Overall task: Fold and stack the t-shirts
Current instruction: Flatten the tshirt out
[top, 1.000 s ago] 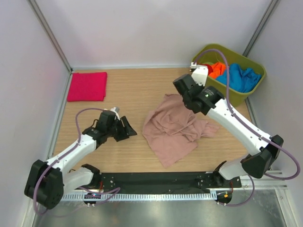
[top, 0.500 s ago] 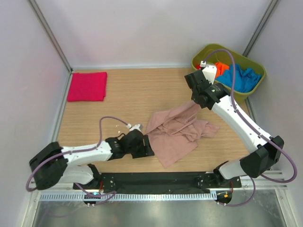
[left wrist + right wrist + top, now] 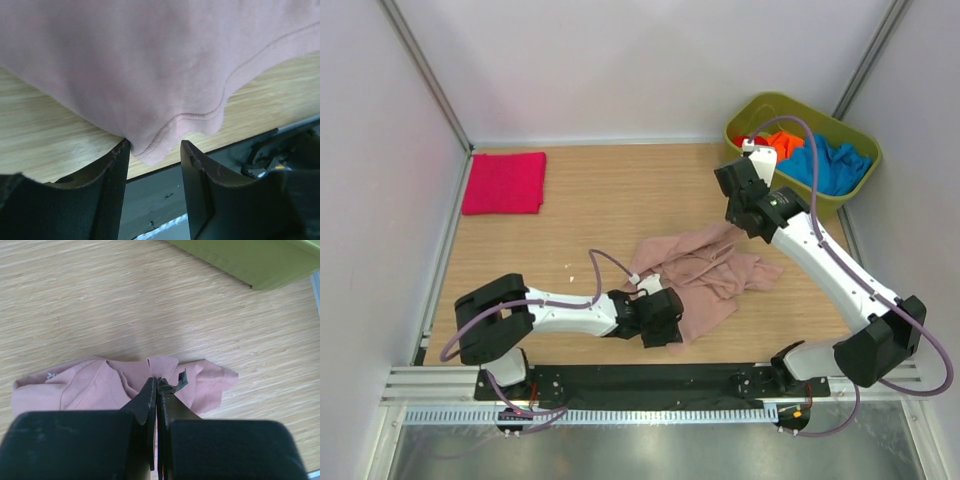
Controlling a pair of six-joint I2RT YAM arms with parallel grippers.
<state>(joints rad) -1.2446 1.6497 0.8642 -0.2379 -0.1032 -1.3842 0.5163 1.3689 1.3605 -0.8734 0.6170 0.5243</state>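
Two grippers meet one crumpled dusty-pink cloth t-shirt (image 3: 710, 270) lying mid-way across the wooden tabletop (image 3: 580, 215). The right gripper (image 3: 156, 381) is pinched tight on a fold at its far edge. The left gripper (image 3: 152, 147) has its jaws apart, straddling the near hem corner. A folded magenta t-shirt (image 3: 504, 183) lies far left.

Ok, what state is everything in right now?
pink t-shirt: unfolded, crumpled
magenta t-shirt: folded flat
tub: upright
orange t-shirt: crumpled in tub
blue t-shirt: crumpled in tub
left gripper: open around pink t-shirt's hem
right gripper: shut on pink t-shirt
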